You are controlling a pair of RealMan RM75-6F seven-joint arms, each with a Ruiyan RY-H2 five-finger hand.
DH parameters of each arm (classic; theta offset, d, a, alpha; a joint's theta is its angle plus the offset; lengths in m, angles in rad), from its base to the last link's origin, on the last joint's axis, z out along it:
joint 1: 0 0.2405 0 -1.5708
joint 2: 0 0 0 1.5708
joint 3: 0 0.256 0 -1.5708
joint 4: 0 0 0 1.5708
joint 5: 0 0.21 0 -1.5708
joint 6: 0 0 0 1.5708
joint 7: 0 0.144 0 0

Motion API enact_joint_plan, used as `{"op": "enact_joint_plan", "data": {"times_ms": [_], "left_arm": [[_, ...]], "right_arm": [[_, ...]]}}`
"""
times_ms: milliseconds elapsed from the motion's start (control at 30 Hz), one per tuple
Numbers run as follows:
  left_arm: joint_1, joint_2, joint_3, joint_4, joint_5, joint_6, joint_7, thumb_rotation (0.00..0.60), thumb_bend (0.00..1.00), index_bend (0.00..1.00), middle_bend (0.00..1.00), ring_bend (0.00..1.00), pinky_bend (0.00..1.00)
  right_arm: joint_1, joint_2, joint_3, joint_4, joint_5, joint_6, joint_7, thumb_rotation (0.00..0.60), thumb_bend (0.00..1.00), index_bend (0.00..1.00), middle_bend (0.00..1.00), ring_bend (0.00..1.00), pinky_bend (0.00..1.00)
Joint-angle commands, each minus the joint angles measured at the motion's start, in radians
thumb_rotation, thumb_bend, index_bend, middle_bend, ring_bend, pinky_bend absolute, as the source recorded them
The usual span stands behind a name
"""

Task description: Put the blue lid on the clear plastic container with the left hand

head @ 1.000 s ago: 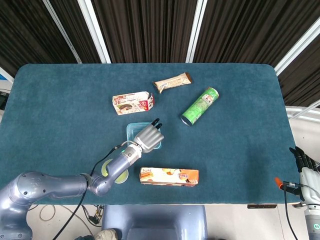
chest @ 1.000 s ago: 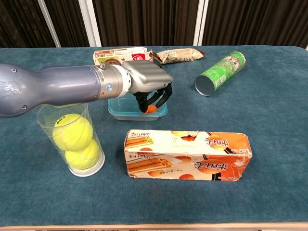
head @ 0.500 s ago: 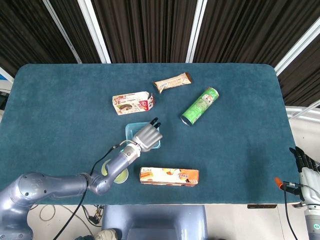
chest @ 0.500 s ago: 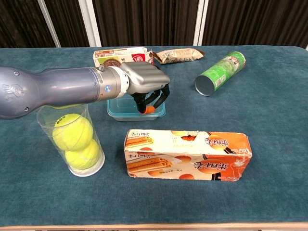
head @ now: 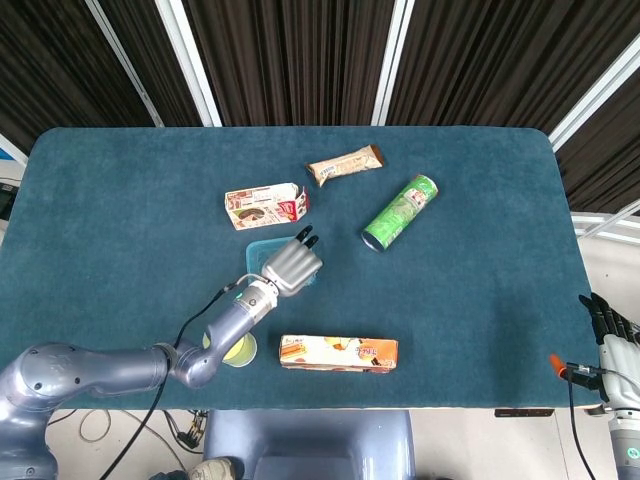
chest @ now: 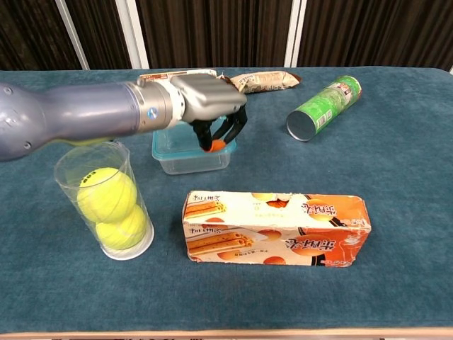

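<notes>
The clear plastic container point(chest: 190, 160) sits at mid-table with the blue lid point(chest: 175, 139) lying on top of it; in the head view only the container's left edge point(head: 255, 257) shows beside the hand. My left hand point(chest: 207, 100) point(head: 291, 265) reaches over the lid's right side, fingers curled down onto its edge and gripping it. An orange fingertip point(chest: 216, 146) touches the lid's right end. The container looks slightly raised and tilted. My right hand point(head: 607, 322) hangs off the table at the lower right, fingers apart, holding nothing.
A clear tube of tennis balls point(chest: 113, 205) stands under my left forearm. An orange biscuit box point(chest: 276, 230) lies in front of the container. A green can point(chest: 324, 106) lies to the right, with a snack bar point(head: 345, 165) and a red-white carton point(head: 265, 206) behind.
My left hand has pulled back towards the far left, and the container with its lid has shifted along with it, away from the biscuit box. The right hand is unchanged.
</notes>
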Motion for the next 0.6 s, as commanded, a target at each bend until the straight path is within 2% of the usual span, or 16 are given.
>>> {"op": "enact_joint_plan", "data": {"times_ms": [33, 133, 233, 367, 433, 533, 600], "left_arm": [[0.009, 0.055, -0.033, -0.068, 0.006, 0.044, -0.007, 0.6, 0.48, 0.5, 0.47, 0.12, 0.06], [0.022, 0.107, -0.046, -0.133, 0.007, 0.074, -0.005, 0.6, 0.37, 0.28, 0.26, 0.06, 0.05], [0.042, 0.17, -0.05, -0.214, 0.006, 0.11, 0.003, 0.6, 0.3, 0.17, 0.14, 0.01, 0.06], [0.116, 0.291, -0.06, -0.382, -0.012, 0.22, -0.012, 0.6, 0.28, 0.11, 0.08, 0.0, 0.07], [0.171, 0.363, -0.048, -0.486, -0.012, 0.295, -0.018, 0.6, 0.27, 0.09, 0.07, 0.0, 0.07], [0.279, 0.467, -0.002, -0.62, 0.05, 0.446, -0.025, 0.6, 0.27, 0.07, 0.07, 0.0, 0.07], [0.367, 0.527, 0.049, -0.686, 0.127, 0.553, -0.039, 0.6, 0.27, 0.06, 0.07, 0.0, 0.07]], "right_arm": [[0.0, 0.0, 0.0, 0.0, -0.001, 0.0, 0.0, 0.6, 0.29, 0.1, 0.0, 0.0, 0.0], [0.0, -0.001, 0.0, 0.001, -0.002, 0.003, -0.003, 0.6, 0.29, 0.1, 0.0, 0.0, 0.0], [0.0, -0.003, 0.001, 0.003, -0.002, 0.005, -0.006, 0.6, 0.29, 0.1, 0.0, 0.0, 0.0], [-0.001, -0.005, 0.002, 0.008, -0.01, 0.015, -0.01, 0.6, 0.29, 0.1, 0.0, 0.0, 0.0], [-0.001, -0.006, 0.0, 0.011, -0.017, 0.017, -0.013, 0.6, 0.29, 0.1, 0.0, 0.0, 0.0], [0.0, -0.009, -0.004, 0.018, -0.033, 0.021, -0.019, 0.6, 0.29, 0.1, 0.0, 0.0, 0.0], [0.002, -0.011, -0.008, 0.025, -0.046, 0.023, -0.022, 0.6, 0.29, 0.1, 0.0, 0.0, 0.0]]}}
